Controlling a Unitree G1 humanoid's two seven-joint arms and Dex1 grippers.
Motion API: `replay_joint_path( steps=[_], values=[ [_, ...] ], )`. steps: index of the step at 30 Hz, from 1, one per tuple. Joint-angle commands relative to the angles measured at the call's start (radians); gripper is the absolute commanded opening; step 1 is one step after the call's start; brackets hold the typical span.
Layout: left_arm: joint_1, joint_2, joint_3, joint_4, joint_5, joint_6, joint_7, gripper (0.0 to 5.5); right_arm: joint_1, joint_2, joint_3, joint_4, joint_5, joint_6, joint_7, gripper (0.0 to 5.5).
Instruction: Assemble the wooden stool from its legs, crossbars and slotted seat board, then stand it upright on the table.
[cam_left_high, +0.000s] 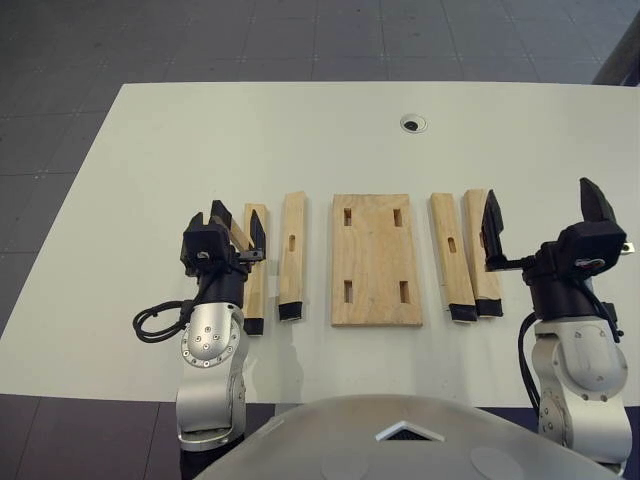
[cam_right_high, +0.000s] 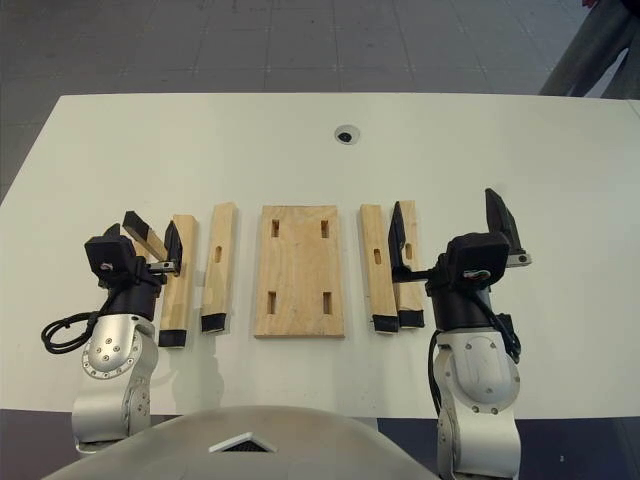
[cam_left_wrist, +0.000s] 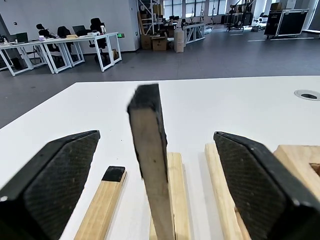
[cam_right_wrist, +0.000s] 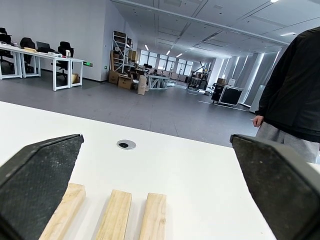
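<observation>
Lying flat, your board (cam_left_high: 376, 258), two legs (cam_left_high: 292, 258) at its 9 o'clock, two legs (cam_left_high: 448, 262) at 3, left gripper (cam_left_high: 232, 228) spread wide around a tilted stick (cam_left_wrist: 150, 165), right gripper (cam_left_high: 540, 205) wide apart, holding nothing

The seat board (cam_left_high: 376, 259) is pale wood; the legs (cam_left_high: 293, 265) are pale wood with black near ends; the bench (cam_left_high: 200, 140) is white.

My head pair looks forward and down on the table (cam_left_high: 150, 150), both eyes sharing the seat board (cam_left_high: 375, 258), wrist cameras low and close behind the left gripper (cam_left_wrist: 156, 135) and right gripper (cam_right_wrist: 157, 139), facing across the table toward the hall (cam_left_wrist: 200, 45).
</observation>
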Motion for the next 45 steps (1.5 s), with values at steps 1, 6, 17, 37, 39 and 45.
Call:
replay_joint_path(
  steps=[1,6,17,37,39,45],
  values=[
    [-0.057,0.018,0.024,-0.062,-0.014,0.088,-0.014,4.31,-0.005,0.007,0.004,0.007,-0.01,-0.005,-0.006,5.5],
    [-0.128,0.043,0.05,-0.15,-0.07,0.19,-0.056,4.31,-0.007,0.011,0.009,0.015,-0.015,-0.01,-0.008,5.5],
    [-0.518,0.106,0.195,-0.163,-0.254,0.466,-0.098,4.31,-0.013,0.021,0.008,0.041,-0.017,-0.035,-0.007,5.5],
    [-0.508,0.094,0.13,0.012,-0.252,0.437,-0.054,4.31,-0.021,0.014,-0.009,0.043,-0.007,-0.036,0.013,5.5],
    [-0.387,0.076,0.09,0.057,-0.252,0.433,-0.063,4.31,-0.018,0.012,-0.014,0.034,-0.004,-0.029,0.016,5.5],
    [-0.217,0.066,0.027,0.061,-0.25,0.369,-0.074,4.31,-0.003,0.016,-0.025,0.023,0.0,-0.028,0.018,5.5]
  ],
)
